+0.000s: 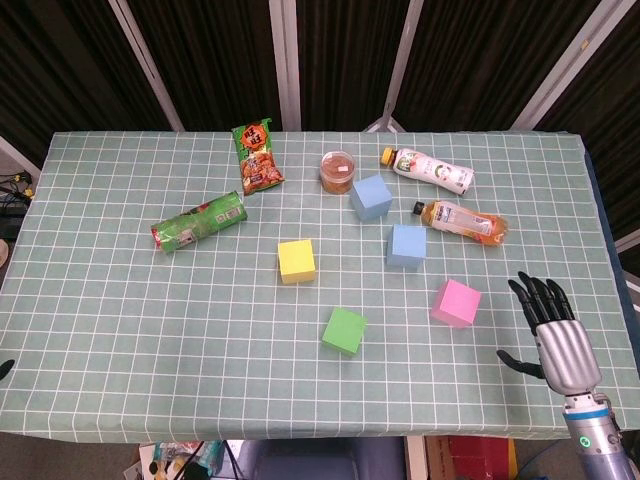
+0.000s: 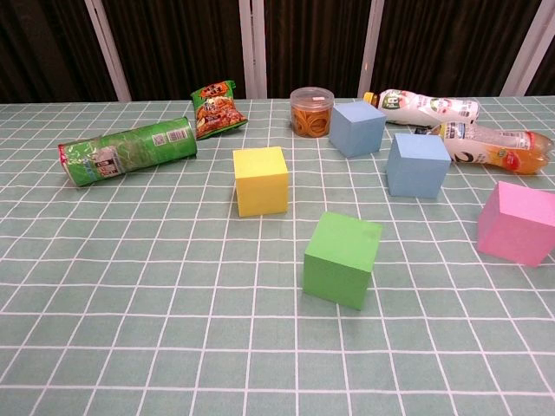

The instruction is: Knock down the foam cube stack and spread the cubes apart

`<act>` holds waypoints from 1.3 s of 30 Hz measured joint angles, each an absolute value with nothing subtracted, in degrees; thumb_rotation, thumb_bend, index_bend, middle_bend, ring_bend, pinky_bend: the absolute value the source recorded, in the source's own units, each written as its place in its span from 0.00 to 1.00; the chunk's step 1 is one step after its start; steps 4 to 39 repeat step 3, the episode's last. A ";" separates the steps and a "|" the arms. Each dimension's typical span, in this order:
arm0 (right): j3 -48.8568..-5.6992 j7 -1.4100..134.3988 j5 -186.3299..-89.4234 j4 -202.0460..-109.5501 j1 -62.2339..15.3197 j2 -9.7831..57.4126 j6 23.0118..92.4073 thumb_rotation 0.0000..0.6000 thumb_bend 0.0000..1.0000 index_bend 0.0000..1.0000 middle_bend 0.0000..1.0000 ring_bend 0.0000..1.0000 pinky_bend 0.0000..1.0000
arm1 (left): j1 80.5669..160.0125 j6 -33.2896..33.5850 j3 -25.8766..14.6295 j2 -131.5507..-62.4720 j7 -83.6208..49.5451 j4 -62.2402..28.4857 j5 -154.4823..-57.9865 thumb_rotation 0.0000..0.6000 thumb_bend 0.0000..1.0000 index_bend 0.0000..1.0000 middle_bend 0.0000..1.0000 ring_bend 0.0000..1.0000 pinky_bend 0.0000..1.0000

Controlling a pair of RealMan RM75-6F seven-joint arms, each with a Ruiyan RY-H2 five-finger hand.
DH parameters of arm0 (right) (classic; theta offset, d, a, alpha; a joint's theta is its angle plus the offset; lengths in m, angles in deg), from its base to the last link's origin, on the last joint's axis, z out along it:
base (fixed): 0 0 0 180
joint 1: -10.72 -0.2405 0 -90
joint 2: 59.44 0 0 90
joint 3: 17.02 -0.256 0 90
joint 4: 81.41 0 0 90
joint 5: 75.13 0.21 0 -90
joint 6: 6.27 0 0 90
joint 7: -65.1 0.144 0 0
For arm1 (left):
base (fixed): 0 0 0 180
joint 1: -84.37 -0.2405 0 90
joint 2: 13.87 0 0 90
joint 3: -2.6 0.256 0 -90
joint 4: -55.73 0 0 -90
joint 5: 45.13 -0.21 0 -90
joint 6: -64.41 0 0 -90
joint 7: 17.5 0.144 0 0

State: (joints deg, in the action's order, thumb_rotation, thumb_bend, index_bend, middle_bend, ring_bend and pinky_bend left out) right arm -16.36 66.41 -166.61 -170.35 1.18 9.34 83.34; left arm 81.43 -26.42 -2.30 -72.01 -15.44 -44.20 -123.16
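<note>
Several foam cubes lie apart on the green checked table point(image 1: 120, 330); none is stacked. A yellow cube point(image 1: 296, 261) point(image 2: 260, 179) sits near the middle, a green cube point(image 1: 344, 331) point(image 2: 342, 259) in front of it. Two blue cubes point(image 1: 370, 196) point(image 1: 406, 246) point(image 2: 356, 128) point(image 2: 417, 164) lie further back, and a pink cube point(image 1: 456, 302) point(image 2: 518, 223) at the right. My right hand point(image 1: 553, 340) is at the table's front right corner, fingers spread, holding nothing, well clear of the pink cube. The left hand is out of the chest view and just shows at the left edge of the head view.
A green tube can point(image 1: 198, 223) point(image 2: 127, 151) lies on its side at the left. A snack bag point(image 1: 257, 157) point(image 2: 216, 107), a small jar point(image 1: 338, 172) point(image 2: 310, 111) and two lying bottles point(image 1: 428, 170) point(image 1: 462, 220) point(image 2: 426, 106) point(image 2: 489, 144) line the back.
</note>
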 measured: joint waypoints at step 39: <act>-15.80 64.80 -168.03 -170.36 2.71 9.24 85.12 1.00 0.00 0.01 0.00 0.05 0.00 | 81.30 -26.72 -2.41 -71.86 -16.19 -43.95 -123.24 1.00 0.15 0.21 0.00 0.00 0.00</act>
